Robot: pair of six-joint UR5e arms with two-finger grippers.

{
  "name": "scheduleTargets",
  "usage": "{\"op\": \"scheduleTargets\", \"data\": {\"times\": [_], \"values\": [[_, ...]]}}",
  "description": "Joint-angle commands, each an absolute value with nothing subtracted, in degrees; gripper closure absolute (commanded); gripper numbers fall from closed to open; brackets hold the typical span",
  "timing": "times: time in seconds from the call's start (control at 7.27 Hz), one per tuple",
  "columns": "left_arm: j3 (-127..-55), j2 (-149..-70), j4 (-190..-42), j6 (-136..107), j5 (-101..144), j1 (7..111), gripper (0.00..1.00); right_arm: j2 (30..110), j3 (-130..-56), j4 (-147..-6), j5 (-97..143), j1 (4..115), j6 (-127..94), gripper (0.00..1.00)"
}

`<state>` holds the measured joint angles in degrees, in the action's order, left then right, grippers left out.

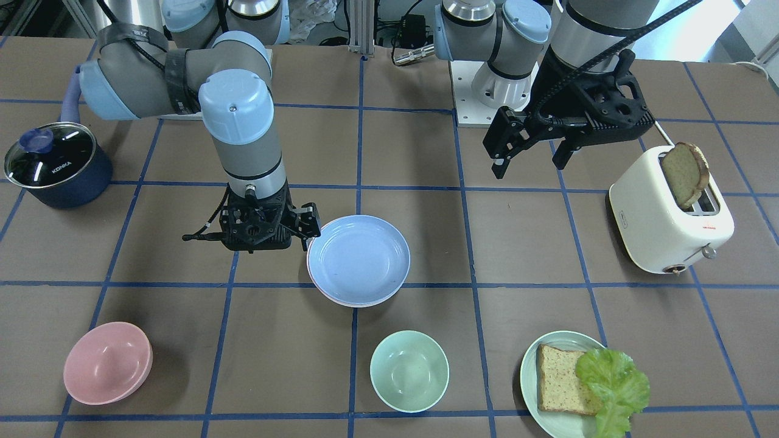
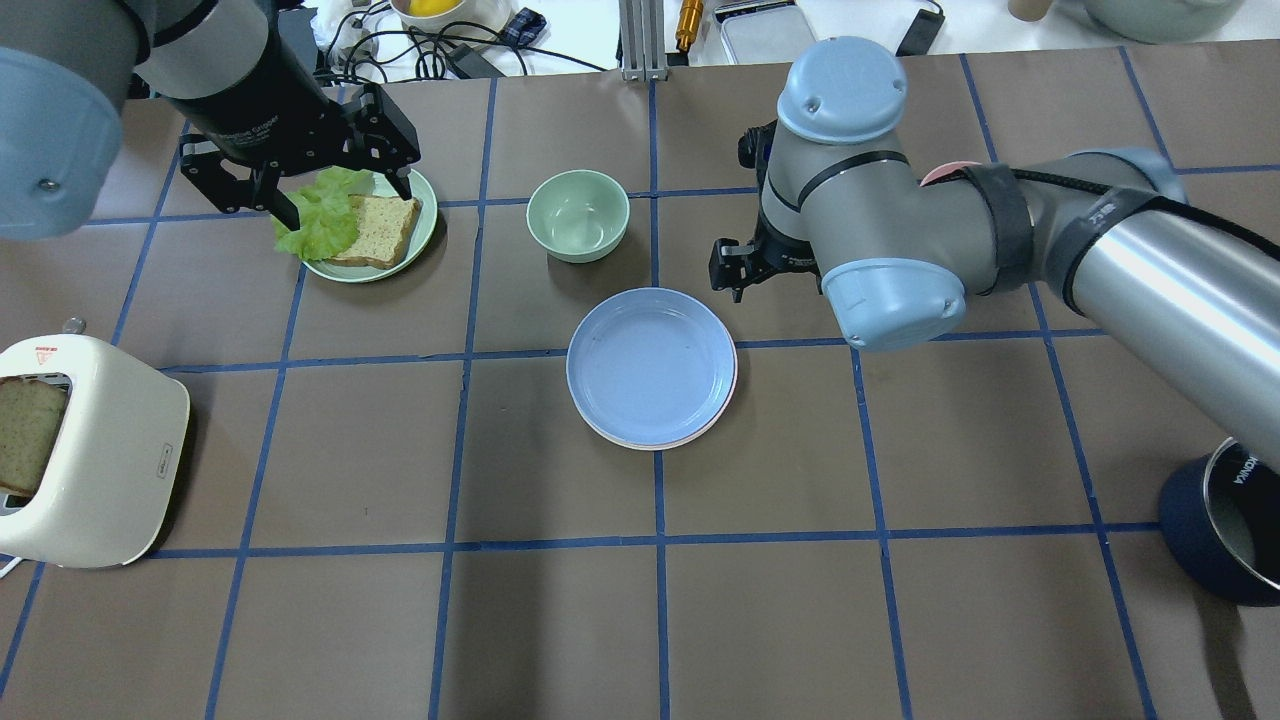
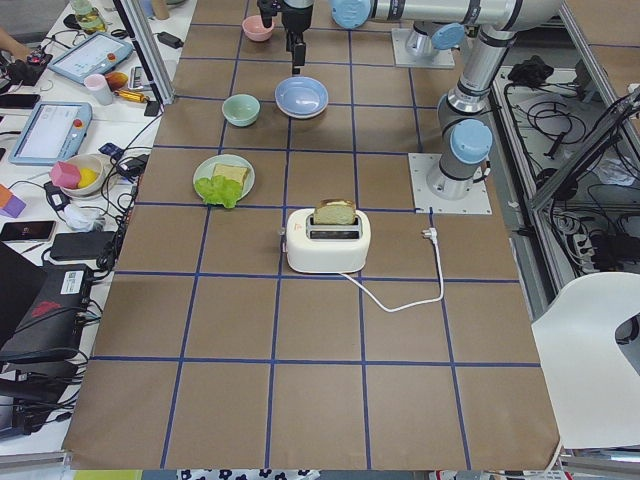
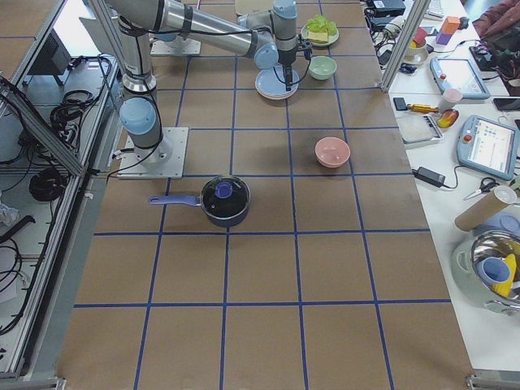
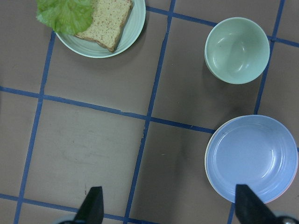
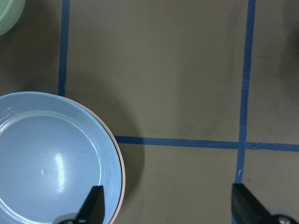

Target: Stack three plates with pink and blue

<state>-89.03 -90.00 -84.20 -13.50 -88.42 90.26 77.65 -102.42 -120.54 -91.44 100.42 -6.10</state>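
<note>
The pale blue plate [image 1: 358,258] lies on top of a stack at the table's middle, and it also shows in the overhead view [image 2: 652,365]. The pink plate's rim [image 2: 734,385] peeks out beneath it. I cannot make out the cream-white plate. My right gripper [image 1: 268,234] is open and empty, pointing down just beside the stack. In its wrist view one of its fingers [image 6: 95,205] is over the blue plate's rim [image 6: 110,154]. My left gripper [image 1: 529,161] is open and empty, held high and away from the stack, over the mint plate in the overhead view [image 2: 345,200].
A pink bowl [image 1: 108,363] and a mint bowl [image 1: 409,370] stand near the front edge. A mint-green plate [image 1: 532,365] holds bread and lettuce. A cream toaster [image 1: 669,219] holds a bread slice. A dark blue lidded pot [image 1: 55,164] stands on the right arm's side.
</note>
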Motion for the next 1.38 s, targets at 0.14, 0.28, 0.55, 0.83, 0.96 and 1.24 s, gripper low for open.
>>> {"op": "scheduleTargets", "data": {"times": [0.14,0.28,0.55,0.83,0.96,1.24], "values": [[-89.03,-90.0,-84.2,-13.54,-88.51,90.26,0.0,83.74,-101.6,-110.86,-91.67,96.16,-0.09,0.03],[-89.03,-90.0,-84.2,-13.45,-88.51,90.26,0.0,85.15,-101.6,-108.66,-91.67,95.98,1.74,0.03],[-88.77,-89.91,-84.37,-13.27,-88.77,90.35,0.0,87.0,-101.78,-106.63,-91.67,95.89,1.85,0.0],[-88.68,-90.0,-85.08,-7.4,-88.77,90.35,0.0,90.33,-101.78,-103.64,-91.58,95.89,1.85,0.0],[-88.77,-89.91,-85.17,-3.99,-88.77,90.44,0.0,91.22,-101.43,-101.97,-91.58,95.89,1.85,0.0],[-88.86,-89.56,-85.87,-2.9,-89.03,90.44,0.0,91.58,-99.51,-99.24,-91.5,95.89,1.85,0.0]]}}
